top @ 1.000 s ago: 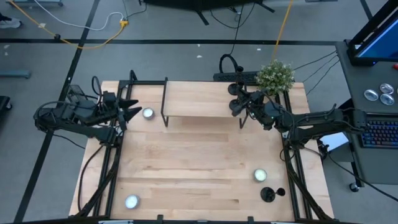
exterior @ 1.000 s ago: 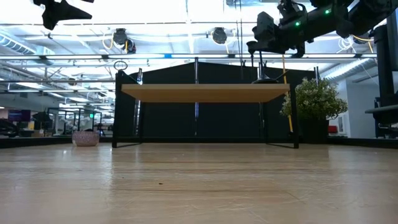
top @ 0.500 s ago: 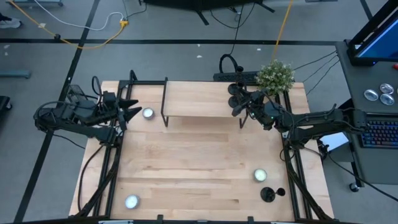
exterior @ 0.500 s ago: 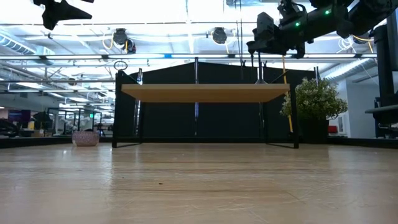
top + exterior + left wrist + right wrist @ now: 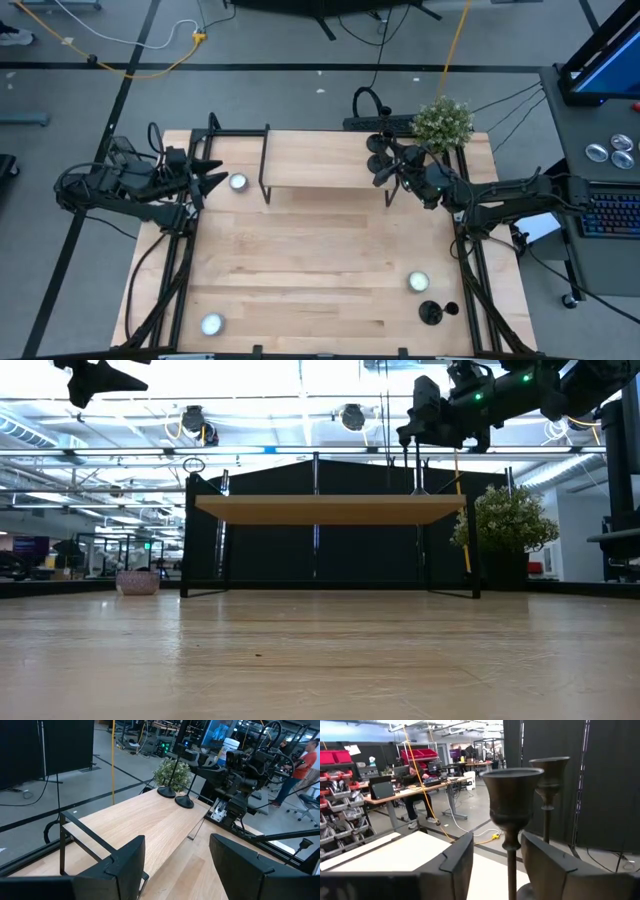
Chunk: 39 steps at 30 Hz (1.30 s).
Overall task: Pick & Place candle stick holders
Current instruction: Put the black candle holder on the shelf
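Note:
Two black candle stick holders stand by their round bases on the right end of the raised wooden shelf [image 5: 320, 158]. The nearer holder [image 5: 510, 790] has its thin stem [image 5: 510, 870] between the fingers of my right gripper [image 5: 497, 840], which is open and level above the shelf [image 5: 330, 510]. The fingers stand on either side of the stem, apart from it. The second holder [image 5: 548, 770] stands just behind. A third holder [image 5: 432, 313] sits near the table's near right corner. My left gripper [image 5: 177, 870] waits open at the table's left edge [image 5: 215, 180].
Three small white round lights lie on the table: one by the left gripper [image 5: 238, 182], one near right [image 5: 418, 282], one near left [image 5: 211, 323]. A potted plant [image 5: 443, 122] stands at the far right corner, behind the shelf end. People sit at desks in the room beyond.
My right gripper has opened around the holder's stem, letting it go, and has kept its place. The holder stands on the shelf's right end.

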Each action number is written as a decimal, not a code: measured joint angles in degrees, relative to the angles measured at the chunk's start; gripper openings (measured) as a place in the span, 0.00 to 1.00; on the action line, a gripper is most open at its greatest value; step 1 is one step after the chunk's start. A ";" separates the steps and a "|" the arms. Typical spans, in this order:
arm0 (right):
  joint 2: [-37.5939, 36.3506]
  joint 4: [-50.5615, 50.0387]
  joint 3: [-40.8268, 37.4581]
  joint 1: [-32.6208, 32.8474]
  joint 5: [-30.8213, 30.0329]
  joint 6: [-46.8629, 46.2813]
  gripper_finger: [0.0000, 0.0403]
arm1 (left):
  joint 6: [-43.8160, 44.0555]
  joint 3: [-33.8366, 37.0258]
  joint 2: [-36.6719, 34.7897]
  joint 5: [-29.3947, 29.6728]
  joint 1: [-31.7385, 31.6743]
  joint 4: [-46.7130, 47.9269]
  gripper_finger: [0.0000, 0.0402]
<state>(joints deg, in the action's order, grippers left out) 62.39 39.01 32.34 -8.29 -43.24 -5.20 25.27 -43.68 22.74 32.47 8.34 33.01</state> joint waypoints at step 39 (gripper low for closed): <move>-22.95 -26.85 0.02 30.30 5.59 -5.57 0.46 | -0.51 0.00 0.55 -5.64 0.02 3.65 0.57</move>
<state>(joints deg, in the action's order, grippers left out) 39.44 12.16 32.36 22.01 -37.65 -10.77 24.76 -43.68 23.29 26.82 8.35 36.67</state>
